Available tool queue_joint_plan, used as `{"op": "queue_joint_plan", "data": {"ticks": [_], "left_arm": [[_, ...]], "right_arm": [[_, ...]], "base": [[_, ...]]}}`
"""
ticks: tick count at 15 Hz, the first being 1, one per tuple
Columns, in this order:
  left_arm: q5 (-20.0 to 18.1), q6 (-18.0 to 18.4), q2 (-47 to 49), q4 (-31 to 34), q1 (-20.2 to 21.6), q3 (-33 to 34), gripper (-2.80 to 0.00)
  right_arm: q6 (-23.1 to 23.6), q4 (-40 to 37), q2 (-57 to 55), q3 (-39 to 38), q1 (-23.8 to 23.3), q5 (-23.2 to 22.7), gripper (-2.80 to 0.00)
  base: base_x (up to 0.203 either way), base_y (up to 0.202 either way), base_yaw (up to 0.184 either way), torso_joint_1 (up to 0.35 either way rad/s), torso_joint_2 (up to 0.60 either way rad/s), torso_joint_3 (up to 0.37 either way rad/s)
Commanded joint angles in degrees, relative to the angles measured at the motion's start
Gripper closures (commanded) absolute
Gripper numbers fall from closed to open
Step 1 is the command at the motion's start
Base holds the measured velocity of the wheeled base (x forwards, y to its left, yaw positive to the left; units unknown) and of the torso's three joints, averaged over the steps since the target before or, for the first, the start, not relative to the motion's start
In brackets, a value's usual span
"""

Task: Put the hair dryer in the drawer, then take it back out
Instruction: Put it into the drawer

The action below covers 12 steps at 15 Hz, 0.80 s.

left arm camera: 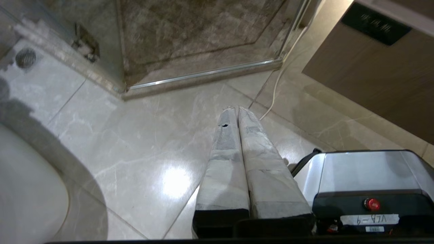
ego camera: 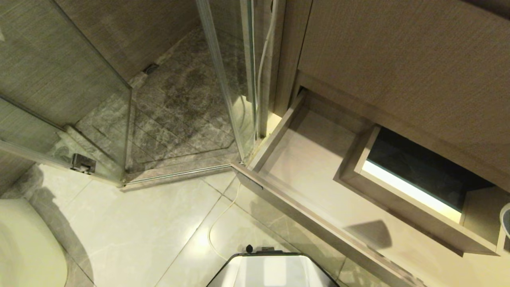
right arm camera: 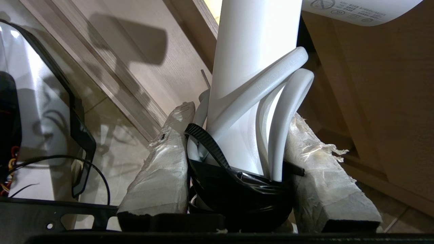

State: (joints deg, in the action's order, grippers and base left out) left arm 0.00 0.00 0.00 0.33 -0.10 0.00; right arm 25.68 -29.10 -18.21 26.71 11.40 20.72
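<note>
Right claw grasping hair dryer at handle w/ cord; rigid, smooth, light. Drawer open. Left claw clenched, empty.

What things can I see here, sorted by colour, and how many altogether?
White: 2, hair dryer and toilet
Light-brown wood: 1, open drawer
Clear glass: 1, shower enclosure
Total: 4

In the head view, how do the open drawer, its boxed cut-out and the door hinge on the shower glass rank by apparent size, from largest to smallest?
1. The drawer, by far the largest.
2. The boxed cut-out inside it.
3. The hinge on the shower glass, the smallest.

The hinge sits lower than the drawer, so distance shrinks it, but the order is not in doubt.
</note>
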Motion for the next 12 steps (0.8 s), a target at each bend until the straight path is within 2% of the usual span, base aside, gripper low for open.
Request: {"op": "queue_joint_plan", "data": {"ticks": [1, 7, 12], "left_arm": [[0.0, 0.0, 0.0, -0.1, 0.0, 0.1, 0.0], [0.0, 0.0, 0.0, -0.1, 0.0, 0.1, 0.0], [0.0, 0.0, 0.0, -0.1, 0.0, 0.1, 0.0]], "right_arm": [[0.2, 0.5, 0.3, -0.3, -0.1, 0.1, 0.0], [0.2, 0.4, 0.3, -0.7, -0.1, 0.1, 0.0], [0.1, 0.1, 0.3, -0.9, -0.1, -0.2, 0.0]], "base": [[0.0, 0.0, 0.0, 0.135, 0.05, 0.197], [0.0, 0.0, 0.0, 0.064, 0.04, 0.089], [0.005, 0.004, -0.147, 0.013, 0.01, 0.02]]}}
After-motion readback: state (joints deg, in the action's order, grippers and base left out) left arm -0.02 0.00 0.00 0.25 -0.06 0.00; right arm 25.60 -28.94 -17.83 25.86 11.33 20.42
